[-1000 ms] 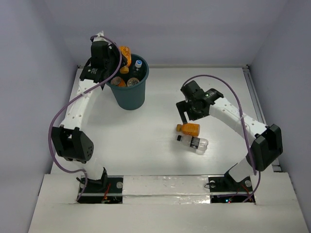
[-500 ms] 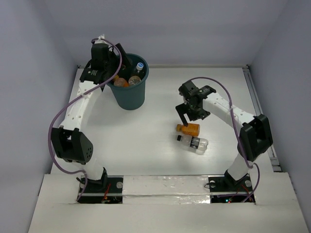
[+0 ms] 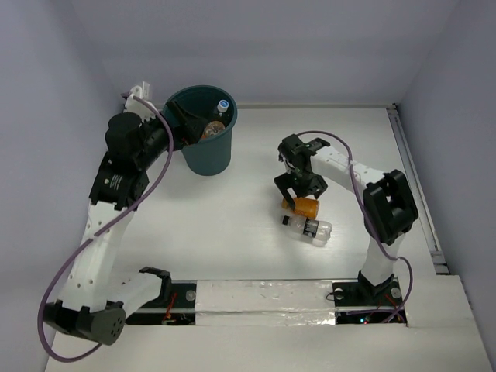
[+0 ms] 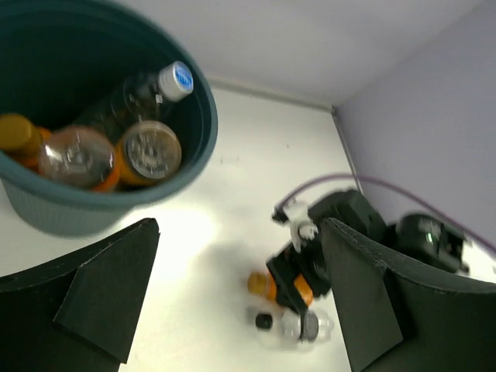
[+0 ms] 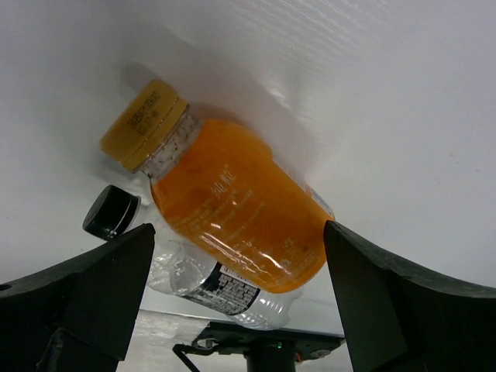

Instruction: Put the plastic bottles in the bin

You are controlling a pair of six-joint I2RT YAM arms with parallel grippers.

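Since a second ago, the left arm has drawn back from above the bin (image 3: 208, 159), and the orange bottle it carried then is no longer in its grasp. The left end effector (image 4: 240, 229) now hangs beside the bin's rim on the left-arm side with its fingers (image 4: 101, 310) spread wide and nothing between them. Inside the bin, the left wrist view shows a white-capped bottle (image 4: 147, 89) leaning against the far wall and what we take to be three orange-tinted bottles (image 4: 77, 155) packed beside it.

Meanwhile the right arm has swung in and lowered. The right end effector (image 3: 294, 194) sits directly over an orange bottle (image 5: 232, 209) lying on its side on the white tabletop (image 3: 248, 248), right of the bin and well apart from it. Its fingers (image 5: 93, 294) are spread apart, one on each side of the bottle's body; we cannot tell from the wrist view whether either pad touches the plastic. The yellow-orange cap points away from the right arm's base.

A clear bottle (image 5: 209, 283) with a dark cap and a dark label band lies just against the orange one, on the side nearer the arm bases, its body showing in the fingers' gap.
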